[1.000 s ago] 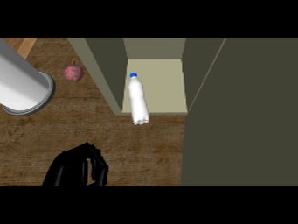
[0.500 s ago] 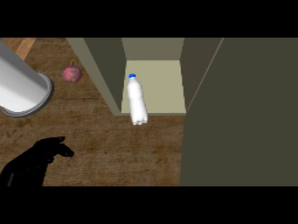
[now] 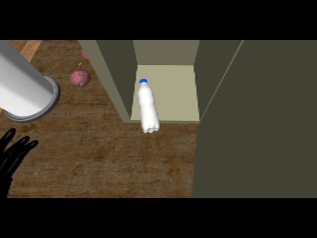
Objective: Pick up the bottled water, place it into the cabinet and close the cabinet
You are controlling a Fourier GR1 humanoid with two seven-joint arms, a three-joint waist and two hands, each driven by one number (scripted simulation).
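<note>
Change: the left hand (image 3: pixel 6 160) has slid from the lower middle of the counter out to the lower left edge of the view; the bottle has not moved.
Bottle (image 3: pixel 147 108): a white bottle with a blue cap, lying in the cabinet's open compartment against its left wall, cap pointing inward. Its base sticks out just past the front lip, over the counter.
Why it lies so: it looks set down and let go, nothing touching it, so the placing step seems done.
Cabinet (image 3: pixel 181 88): a pale shelf floor between olive walls, open to the front.
Door (image 3: pixel 270 121): a broad olive panel filling the right side of the view, swung open. It has yet to be shut.
Risk: the jutting base may catch the door as it closes; a nudge inward might be needed first.
Left hand: black, fingers straight and spread apart, holding nothing, well away from the bottle.
Right hand: not seen.
Counter (image 3: pixel 106 158): dark wood grain.
Nearby: a white cylinder (image 3: pixel 16 88) at upper left, and a small reddish fruit (image 3: pixel 80 77) just left of the cabinet.
</note>
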